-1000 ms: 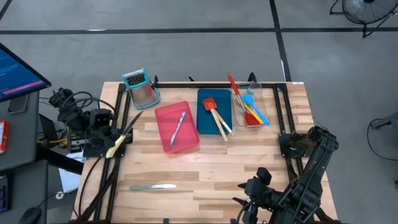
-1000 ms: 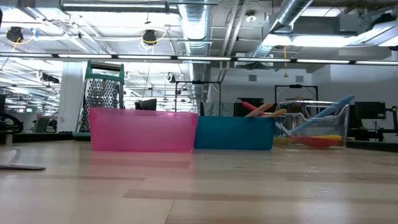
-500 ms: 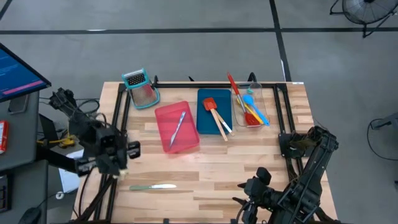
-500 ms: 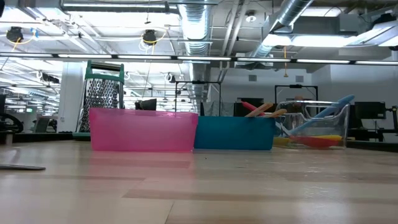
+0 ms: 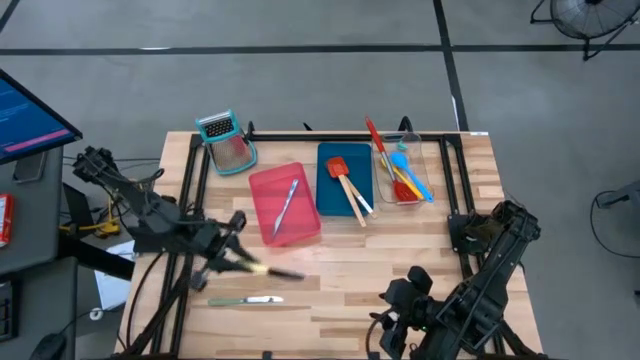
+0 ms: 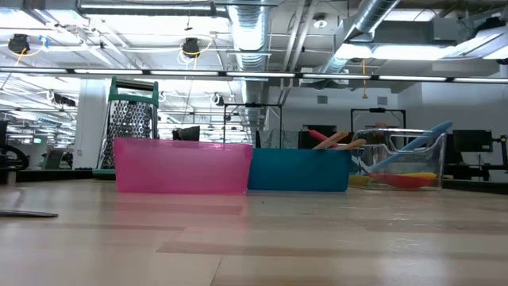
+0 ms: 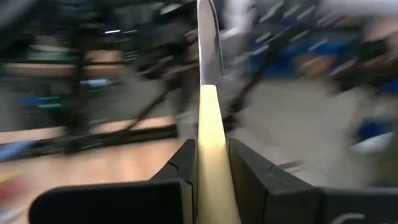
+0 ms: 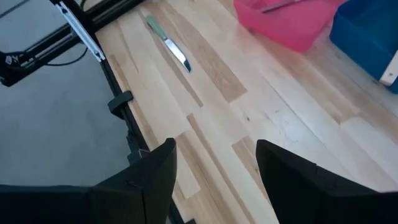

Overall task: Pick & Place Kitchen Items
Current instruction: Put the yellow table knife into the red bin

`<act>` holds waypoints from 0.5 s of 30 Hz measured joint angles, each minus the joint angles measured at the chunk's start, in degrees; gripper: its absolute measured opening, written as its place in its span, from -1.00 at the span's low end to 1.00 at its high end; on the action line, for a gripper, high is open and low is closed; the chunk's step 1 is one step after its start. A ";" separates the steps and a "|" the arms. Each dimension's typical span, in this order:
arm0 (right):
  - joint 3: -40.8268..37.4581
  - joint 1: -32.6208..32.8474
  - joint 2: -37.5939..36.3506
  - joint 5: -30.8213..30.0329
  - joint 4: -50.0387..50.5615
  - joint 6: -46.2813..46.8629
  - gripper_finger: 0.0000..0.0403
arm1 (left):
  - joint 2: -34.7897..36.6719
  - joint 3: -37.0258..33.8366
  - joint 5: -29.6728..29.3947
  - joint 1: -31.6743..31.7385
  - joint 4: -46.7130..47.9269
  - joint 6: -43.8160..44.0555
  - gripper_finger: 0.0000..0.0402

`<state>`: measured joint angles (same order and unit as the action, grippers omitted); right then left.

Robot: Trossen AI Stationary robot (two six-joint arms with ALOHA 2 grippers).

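1. Bare concrete flooring surrounds a pale wooden worktop (image 5: 340, 270), which is seen from above with a dark arm at either side.
2. Along the far edge, a pink tray (image 5: 284, 204), a blue tray (image 5: 330, 190) and a clear tray (image 5: 418, 170) are lined up, with a teal-framed grater (image 5: 226, 141) further left.
3. A slim knife (image 5: 287, 203) is seen inside the pink tray, two wooden-handled spatulas (image 5: 350, 190) in the blue tray, and a bunch of red, yellow and blue spoons (image 5: 400, 175) in the clear tray.
4. The left pincer (image 5: 232, 258) is held over the near-left part of the worktop, clamped on a yellow-handled knife (image 7: 210, 134) whose blade points straight ahead.
5. A green-handled knife (image 5: 247, 299) is left lying flat near the front edge, just below that pincer.
6. The right pincer (image 8: 214, 165) is parked at the near-right corner with its fingers apart and nothing between them.
7. A slip is judged possible: the smooth handle is gripped only by the fingertips, so a fast swing could twist it loose.
8. The pink tray's wall could be struck by the protruding blade if the approach is made too low.
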<state>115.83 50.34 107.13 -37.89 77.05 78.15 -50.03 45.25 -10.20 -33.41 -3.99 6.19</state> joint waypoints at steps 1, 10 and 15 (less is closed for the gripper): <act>0.00 -0.29 0.00 0.56 -0.19 0.01 0.07 | -0.06 0.00 -2.87 0.65 1.63 -2.23 -0.77; 0.00 -2.18 0.00 0.63 -1.42 1.37 0.07 | -0.04 0.00 -42.06 4.41 3.48 -22.25 -0.77; 0.00 -3.23 0.00 0.63 -1.43 1.44 0.07 | 0.01 0.00 -56.29 7.31 0.66 -29.62 -0.77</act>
<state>115.83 47.11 107.13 -37.26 75.61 79.59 -50.02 45.25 -66.48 -26.10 -3.33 -23.44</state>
